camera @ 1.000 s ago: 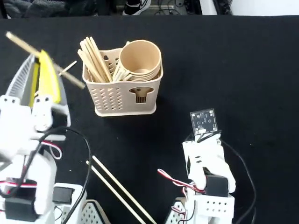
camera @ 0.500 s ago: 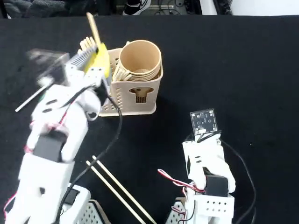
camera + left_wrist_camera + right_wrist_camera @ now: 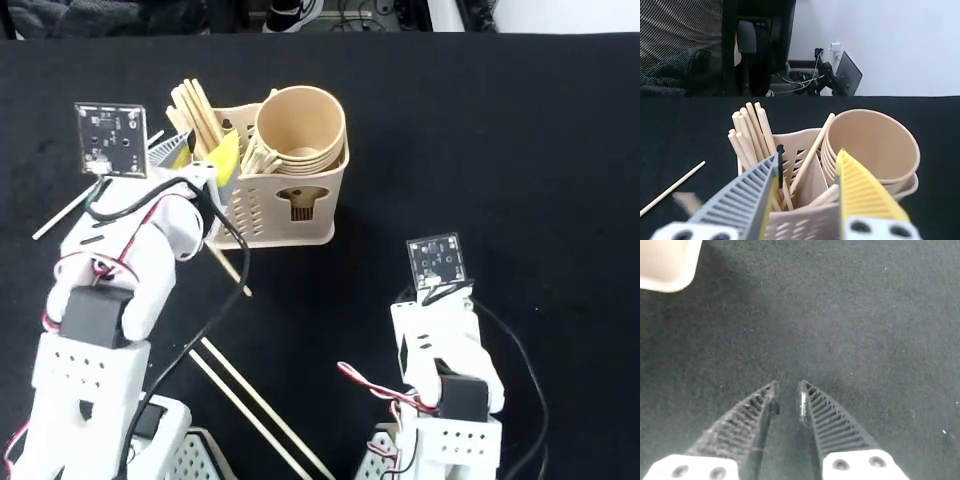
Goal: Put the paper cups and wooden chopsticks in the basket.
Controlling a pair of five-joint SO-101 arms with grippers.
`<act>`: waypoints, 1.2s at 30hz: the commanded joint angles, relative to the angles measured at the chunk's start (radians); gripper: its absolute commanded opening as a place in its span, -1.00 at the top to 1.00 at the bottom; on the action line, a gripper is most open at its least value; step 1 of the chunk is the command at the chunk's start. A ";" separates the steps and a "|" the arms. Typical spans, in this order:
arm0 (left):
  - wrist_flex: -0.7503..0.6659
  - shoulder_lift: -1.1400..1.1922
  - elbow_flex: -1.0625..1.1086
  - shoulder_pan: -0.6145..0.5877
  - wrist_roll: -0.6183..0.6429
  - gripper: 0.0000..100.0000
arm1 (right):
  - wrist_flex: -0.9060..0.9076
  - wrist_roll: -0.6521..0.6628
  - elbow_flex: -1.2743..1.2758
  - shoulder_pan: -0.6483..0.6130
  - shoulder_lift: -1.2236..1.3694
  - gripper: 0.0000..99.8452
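The cream slotted basket [image 3: 262, 212] stands at the table's back middle. It holds a stack of paper cups [image 3: 300, 125] and a bundle of wooden chopsticks [image 3: 195, 108]. My left gripper [image 3: 195, 155] hovers open over the basket's chopstick side; its grey and yellow fingers [image 3: 852, 182] straddle the basket's rim [image 3: 795, 140], nothing held. One chopstick [image 3: 228, 271] lies slanted by the basket's near left corner. Two more chopsticks [image 3: 250, 400] lie near the front edge, and another [image 3: 60, 217] lies far left. My right gripper [image 3: 788, 397] rests slightly open low over bare cloth.
Black cloth [image 3: 500, 140] covers the table. The right arm [image 3: 440, 340] sits folded at the front right, well apart from the basket. The basket's corner [image 3: 665, 265] shows far off in the right wrist view. Cables and chair legs lie beyond the table's back edge.
The left arm swung from the far left to the basket with a chopstick in its gripper. The gripper is now open, and a chopstick lies by the basket's near left corner.
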 commanded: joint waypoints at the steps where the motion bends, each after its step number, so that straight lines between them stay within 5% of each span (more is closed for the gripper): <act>1: 0.092 -0.008 -0.091 -0.039 0.002 0.62 | -0.015 0.011 -0.010 -0.012 -0.077 0.84; 4: 0.250 -0.009 -0.151 -0.151 0.008 0.62 | -0.014 0.011 -0.010 -0.011 -0.077 0.84; 8: 0.433 0.006 -0.157 -0.464 0.049 0.61 | -0.014 0.011 -0.010 -0.011 -0.077 0.84; 12: 0.394 0.112 -0.031 -0.691 0.058 0.61 | -0.014 0.011 -0.010 -0.012 -0.077 0.84; 18: 0.333 0.548 -0.101 -0.636 0.147 0.61 | -0.014 0.011 -0.010 -0.012 -0.077 0.84; 28: 0.442 1.257 -0.561 -0.518 0.265 0.61 | -0.014 0.011 -0.010 -0.012 -0.077 0.84; 36: 0.582 1.573 -0.852 -0.489 0.267 0.62 | -0.014 0.011 -0.012 -0.012 -0.077 0.84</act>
